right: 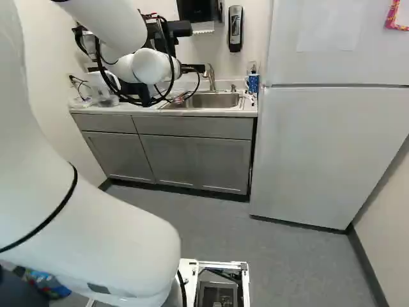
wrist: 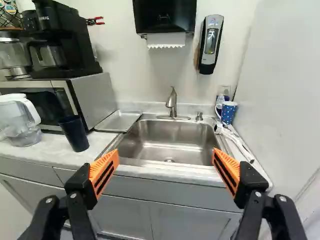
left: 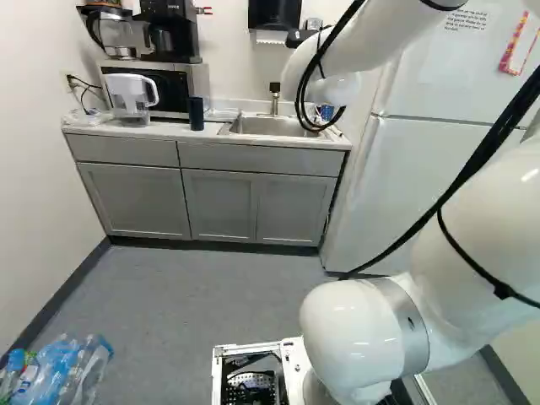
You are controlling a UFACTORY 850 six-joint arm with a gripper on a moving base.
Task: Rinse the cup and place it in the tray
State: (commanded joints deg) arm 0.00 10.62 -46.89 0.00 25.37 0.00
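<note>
Left base view: dark cup (left: 196, 113) is upright on the counter (left: 165, 131), in front of the microwave (left: 202, 80). Right base view: gripper (right: 146, 93) is mostly tucked behind the arm (right: 108, 25), so can't read the fingers from there. Wrist view: fingers are spread really wide, orange pads (wrist: 104, 172) well apart, so yeah, released. Tray (wrist: 118, 121) lies between the cup and the sink (wrist: 167, 142).

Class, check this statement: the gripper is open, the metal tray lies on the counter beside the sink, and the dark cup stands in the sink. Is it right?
Not quite: the wrist view shows the dark cup standing on the counter, not in the sink. The rest holds.
</note>
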